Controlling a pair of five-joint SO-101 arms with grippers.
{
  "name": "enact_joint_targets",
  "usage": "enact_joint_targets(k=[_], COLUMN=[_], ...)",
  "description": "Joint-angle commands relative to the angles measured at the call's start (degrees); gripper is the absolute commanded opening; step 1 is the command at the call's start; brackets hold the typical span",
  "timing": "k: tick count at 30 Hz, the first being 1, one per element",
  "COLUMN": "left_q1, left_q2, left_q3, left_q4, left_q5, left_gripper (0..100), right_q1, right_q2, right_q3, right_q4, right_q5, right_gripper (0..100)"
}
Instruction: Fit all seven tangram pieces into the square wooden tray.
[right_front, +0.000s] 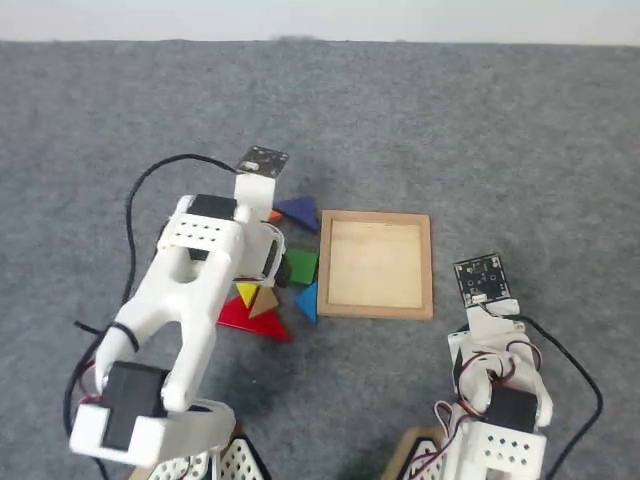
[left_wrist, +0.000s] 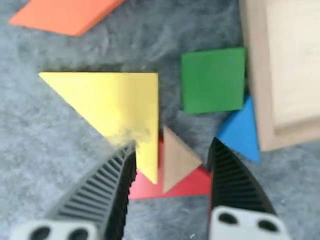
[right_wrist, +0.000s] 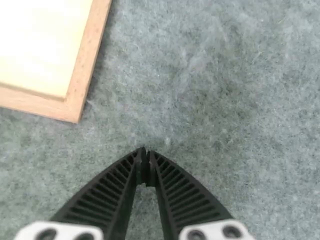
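Directly over the tan triangle (left_wrist: 177, 161), left claw (left_wrist: 172, 146), jaws apart.

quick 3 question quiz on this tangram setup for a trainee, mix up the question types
1. True or false: the wooden tray already holds a piece.
2. The tan triangle lies on top of: A the red triangle; B the wooden tray; C the right hand.
3. Fill the gap: the left hand is open, the right hand is ___.

Key: 1 false; 2 A; 3 shut.
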Motion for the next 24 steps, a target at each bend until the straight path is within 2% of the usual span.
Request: enact_joint_targets(k=[1, 6, 10, 18, 24], left_q1=[-4.75, -9.05, -8.79, -8.7, -8.18], left_q2=[-3.25, -3.16, -0.09, 15.38, 19.96], left_q3=[-2.24, -4.18, -4.62, -9.1, -10.77], left_q4=[-1.76, -2.11, -2.2, -4.22, -4.13], left_q5=[3.69, 6.68, 6.51, 6.33, 5.36], left_gripper=[22, 22, 22, 22, 22], right_q1=[0.84, 0.84, 0.84, 0.84, 0.75], right_q2=[-0.84, -0.84, -0.84, -0.84, -0.84], right_q3=[1.05, 1.05, 1.05, 1.05, 1.05], right_q4=[-0.31, -0.31, -0.31, -0.31, -0.31], right_q5=[0.88, 0.88, 0.88, 0.88, 0.88], right_gripper=[0.9, 0.9, 0.9, 0.8, 0.8])
